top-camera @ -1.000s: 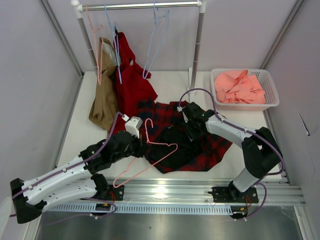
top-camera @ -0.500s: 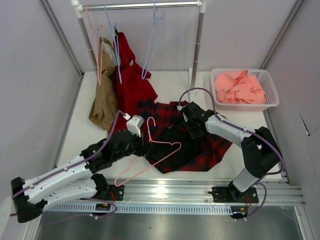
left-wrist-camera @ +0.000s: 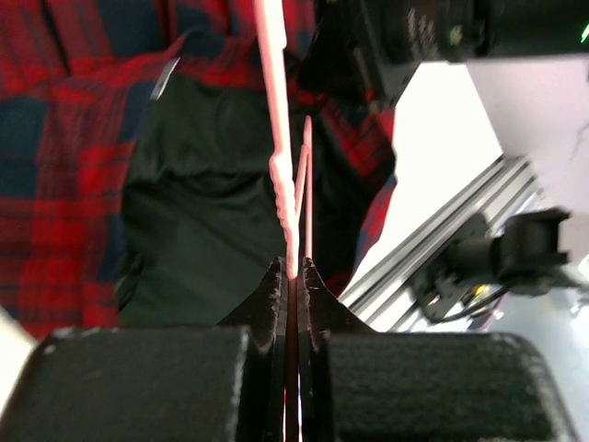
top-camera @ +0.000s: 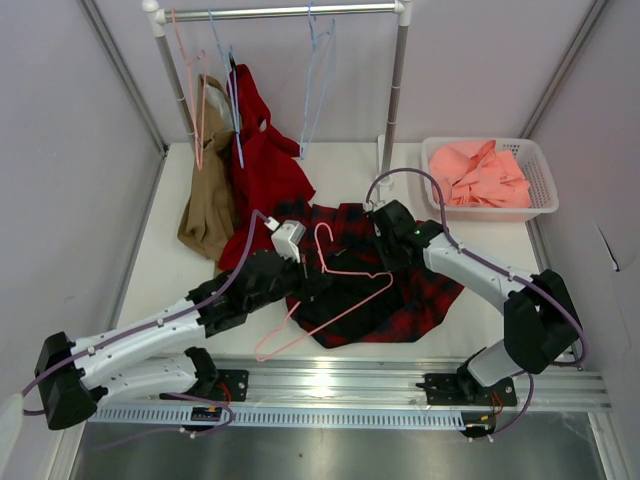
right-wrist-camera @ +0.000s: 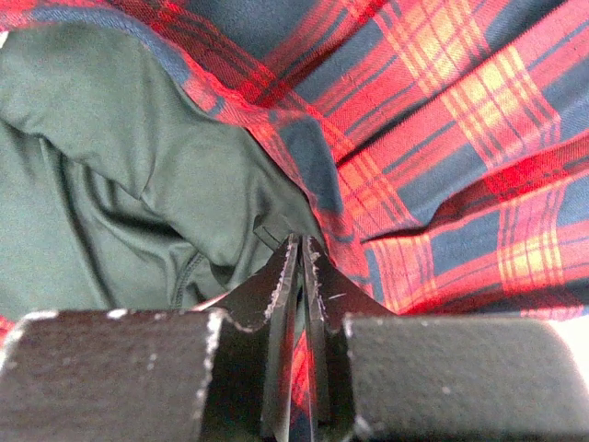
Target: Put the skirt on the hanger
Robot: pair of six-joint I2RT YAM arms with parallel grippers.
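Observation:
The red and navy plaid skirt [top-camera: 432, 290] lies crumpled on the table's middle, its black lining [left-wrist-camera: 202, 212] turned up. My left gripper [top-camera: 312, 284] is shut on the thin pink hanger [top-camera: 345, 272]. The wire [left-wrist-camera: 276, 110] runs up from between the jaws [left-wrist-camera: 293, 269] over the lining. The hanger's hook points to the back and its frame hangs over the skirt's left half. My right gripper [top-camera: 388, 258] sits low over the skirt's middle, at the lining's right edge. In the right wrist view it [right-wrist-camera: 302, 243] is shut on the skirt's edge, where plaid [right-wrist-camera: 442, 138] meets lining [right-wrist-camera: 110, 157].
A clothes rack [top-camera: 280, 12] stands at the back with a solid red garment [top-camera: 265, 170], a tan garment [top-camera: 208, 205], light-blue hangers [top-camera: 315, 80] and another pink hanger [top-camera: 192, 90]. A white basket [top-camera: 540, 195] holding salmon cloth [top-camera: 478, 172] sits back right. A metal rail [top-camera: 380, 380] runs along the front.
My left arm has carried the hanger right and back, over the skirt. My right gripper has closed on the skirt's edge and risen slightly.

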